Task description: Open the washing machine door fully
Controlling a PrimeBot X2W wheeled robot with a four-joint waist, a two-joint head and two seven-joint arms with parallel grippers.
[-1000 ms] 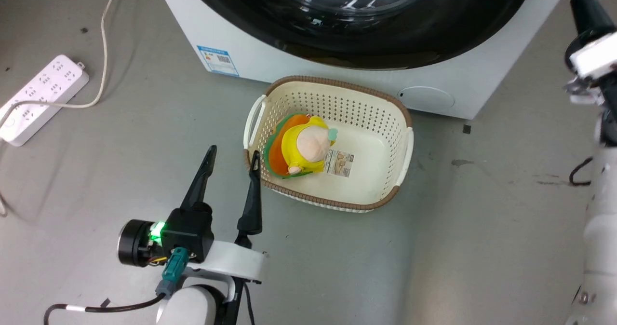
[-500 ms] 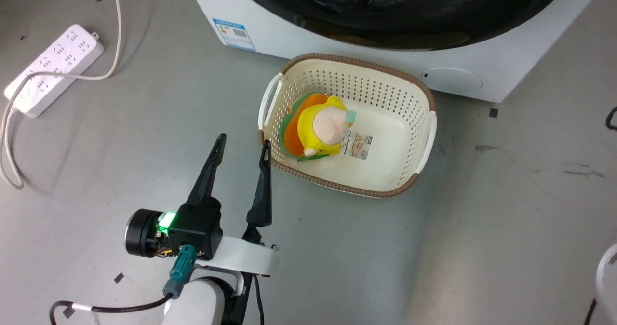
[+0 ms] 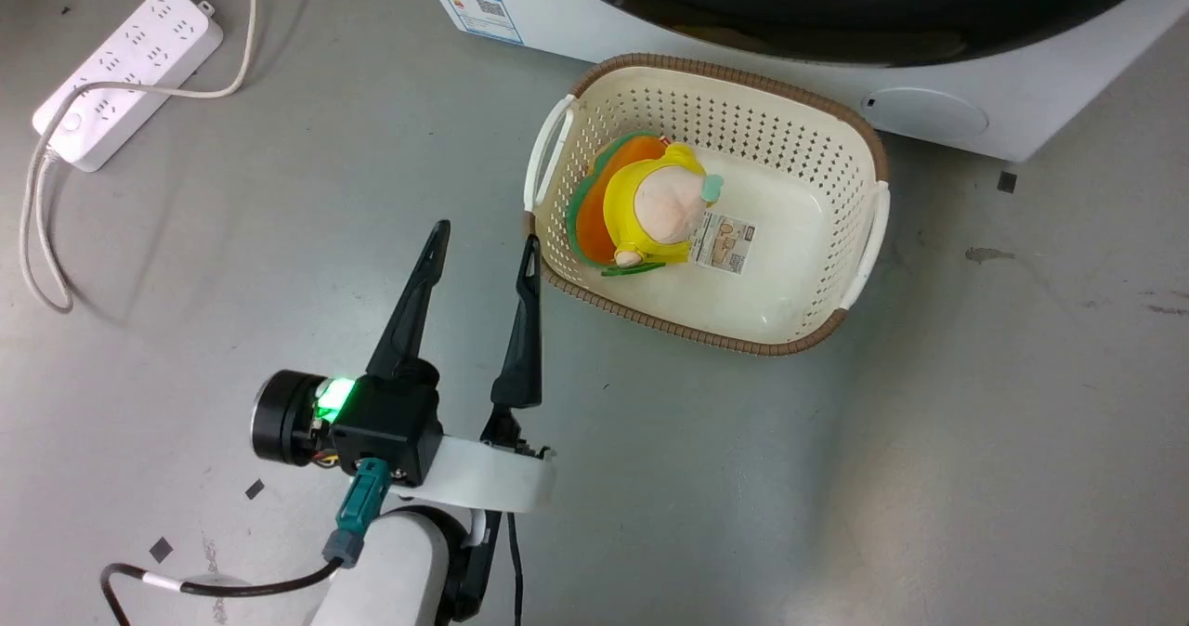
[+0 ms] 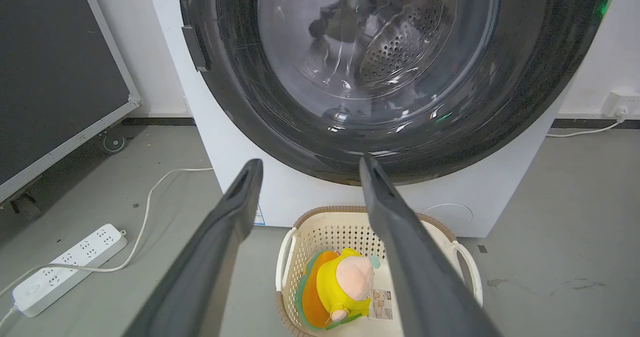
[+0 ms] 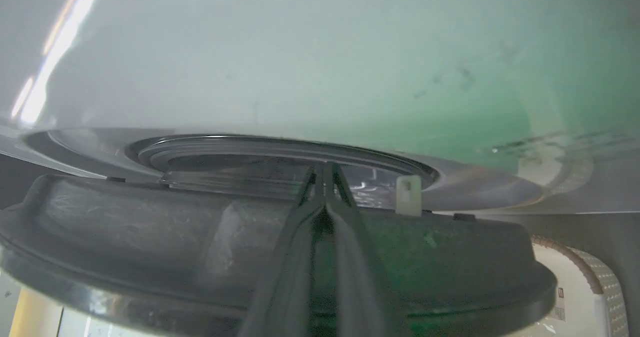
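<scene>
Washing machine door (image 4: 350,77) on machine front (image 4: 310,197), far beyond basket (image 3: 715,69), seems ajar. We judge it heavy, stiff, hinged; glossy rim (image 4: 240,107) slippery, glass (image 4: 310,37) fragile: hook rim edge by latch (image 4: 194,47). Right tool (image 5: 324,169) pinched closed across rim; left tool (image 3: 486,234) open, empty.

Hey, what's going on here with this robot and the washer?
The robot's right end effector, fingers pressed together, has its tips at the rim of the washing machine door, which looks slightly ajar. The left end effector hangs open and empty above the floor, beside a basket holding a plush toy.
</scene>
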